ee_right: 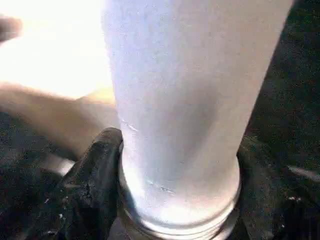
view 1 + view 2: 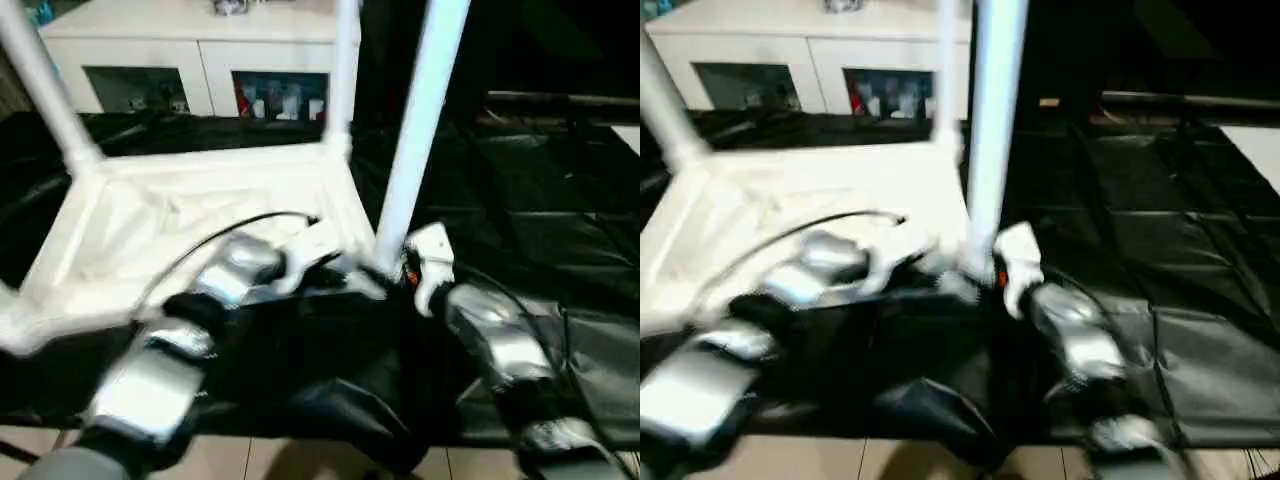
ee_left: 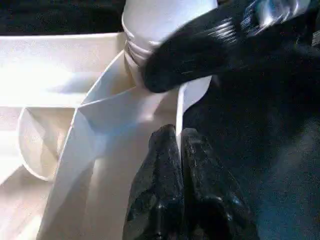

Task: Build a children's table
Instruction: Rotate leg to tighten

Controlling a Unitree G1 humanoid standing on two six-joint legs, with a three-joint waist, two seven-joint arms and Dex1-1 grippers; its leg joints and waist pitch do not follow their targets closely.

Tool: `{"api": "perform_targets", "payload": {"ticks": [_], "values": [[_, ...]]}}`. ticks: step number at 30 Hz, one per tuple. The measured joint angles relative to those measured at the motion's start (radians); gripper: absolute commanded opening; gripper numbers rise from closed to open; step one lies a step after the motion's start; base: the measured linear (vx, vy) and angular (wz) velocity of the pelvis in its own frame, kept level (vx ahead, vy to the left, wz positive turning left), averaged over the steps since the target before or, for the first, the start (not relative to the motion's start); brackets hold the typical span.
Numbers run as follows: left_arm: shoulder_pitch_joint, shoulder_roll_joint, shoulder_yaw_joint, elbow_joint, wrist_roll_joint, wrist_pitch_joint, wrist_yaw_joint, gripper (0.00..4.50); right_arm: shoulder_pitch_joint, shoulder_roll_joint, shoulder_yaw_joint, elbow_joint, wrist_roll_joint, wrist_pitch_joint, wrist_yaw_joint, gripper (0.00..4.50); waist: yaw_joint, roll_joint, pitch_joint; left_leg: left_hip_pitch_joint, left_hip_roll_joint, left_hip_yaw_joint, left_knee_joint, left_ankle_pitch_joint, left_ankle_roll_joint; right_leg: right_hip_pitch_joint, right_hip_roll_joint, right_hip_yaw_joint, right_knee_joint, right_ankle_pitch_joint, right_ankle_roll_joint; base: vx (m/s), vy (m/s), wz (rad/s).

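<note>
While the children's table top (image 2: 200, 215) lies upside down on the black-draped bench (image 2: 560, 250), I see its far-left leg (image 2: 40, 85) and far-right leg (image 2: 345, 75) standing up from their corner sockets. My left claw (image 3: 178, 150) is pinched shut on the thin rim of the top beside the near-right corner. At that corner, the near leg (image 2: 420, 120) rises almost upright, its base at the socket. My right claw (image 1: 172, 200) straddles that leg's base, one black finger (image 1: 95, 185) against the tube.
</note>
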State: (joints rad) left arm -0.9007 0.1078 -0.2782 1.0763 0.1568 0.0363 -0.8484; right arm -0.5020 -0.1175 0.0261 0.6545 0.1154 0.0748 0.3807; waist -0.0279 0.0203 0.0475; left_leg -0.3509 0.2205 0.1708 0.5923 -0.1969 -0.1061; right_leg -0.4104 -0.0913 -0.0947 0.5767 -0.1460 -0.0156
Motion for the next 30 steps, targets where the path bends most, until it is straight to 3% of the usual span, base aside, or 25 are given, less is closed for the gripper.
{"api": "perform_targets", "payload": {"ticks": [5, 10, 11, 12, 13, 19, 23, 30], "values": [[-0.01, -0.044, 0.001, 0.022, 0.0, 0.018, 0.119, 0.0, -0.058, 0.061, -0.02, 0.073, -0.016, -0.012, -0.193, 2.72, -0.005, 0.0, 0.0, 0.0, 0.0, -0.001, -0.001, 0.0, 0.0, 0.0, 0.0, -0.002, 0.0, 0.0, 0.0, 0.0, 0.0, 0.0], [-0.01, -0.046, 0.006, 0.024, 0.005, 0.015, 0.128, 0.0, -0.074, 0.07, -0.029, 0.11, -0.031, -0.045, -0.185, 2.72, -0.007, -0.002, -0.001, -0.001, 0.0, -0.001, -0.001, 0.0, 0.0, 0.0, 0.0, -0.002, 0.0, 0.0, 0.0, 0.0, 0.0, 0.0], [-0.009, -0.045, 0.006, 0.024, 0.005, 0.008, 0.124, 0.0, -0.074, 0.069, -0.035, 0.112, -0.031, -0.051, -0.17, 3.07, -0.007, -0.003, 0.0, -0.001, 0.0, -0.001, -0.001, 0.0, 0.0, 0.0, 0.0, -0.001, 0.0, 0.0, 0.0, 0.0, 0.0, 0.0], [-0.008, -0.043, 0.006, 0.024, 0.004, 0.004, 0.12, 0.0, -0.073, 0.068, -0.038, 0.113, -0.031, -0.055, -0.16, 3.07, -0.007, -0.004, 0.0, -0.002, 0.0, -0.001, -0.001, 0.0, 0.0, -0.001, 0.0, -0.002, 0.0, 0.0, 0.0, 0.0, 0.0, 0.0], [-0.006, -0.04, 0.006, 0.018, 0.004, 0.003, 0.111, 0.0, -0.069, 0.06, -0.038, 0.11, -0.029, -0.059, -0.139, 3.42, -0.006, -0.007, 0.001, -0.002, 0.0, -0.001, -0.001, 0.0, 0.0, -0.001, 0.0, -0.001, 0.0, 0.0, 0.0, 0.0, 0.0, 0.0], [0.026, -0.003, 0.006, -0.035, -0.006, -0.025, 0.056, 0.0, -0.038, -0.017, -0.002, 0.005, 0.004, -0.069, 0.068, 3.73, -0.006, -0.022, 0.003, -0.004, 0.003, -0.001, -0.001, 0.003, 0.005, -0.008, 0.002, -0.003, 0.002, 0.005, -0.006, 0.0, 0.0, 0.0], [0.051, 0.033, 0.004, -0.081, -0.015, -0.037, -0.035, 0.0, -0.038, -0.12, 0.057, -0.033, -0.001, -0.078, 0.249, 3.73, 0.002, -0.022, 0.003, -0.004, 0.003, -0.001, -0.002, 0.003, 0.006, -0.008, 0.002, -0.003, 0.002, 0.004, -0.005, 0.0, 0.0, 0.0], [0.119, 0.116, -0.01, -0.198, -0.048, -0.032, -0.21, 0.0, -0.019, -0.164, 0.102, -0.06, -0.002, -0.09, 0.446, 3.73, 0.016, -0.023, 0.004, -0.004, 0.003, 0.0, -0.003, 0.003, 0.006, -0.008, 0.002, -0.003, 0.002, 0.004, -0.006, 0.0, 0.0, 0.0]]}}
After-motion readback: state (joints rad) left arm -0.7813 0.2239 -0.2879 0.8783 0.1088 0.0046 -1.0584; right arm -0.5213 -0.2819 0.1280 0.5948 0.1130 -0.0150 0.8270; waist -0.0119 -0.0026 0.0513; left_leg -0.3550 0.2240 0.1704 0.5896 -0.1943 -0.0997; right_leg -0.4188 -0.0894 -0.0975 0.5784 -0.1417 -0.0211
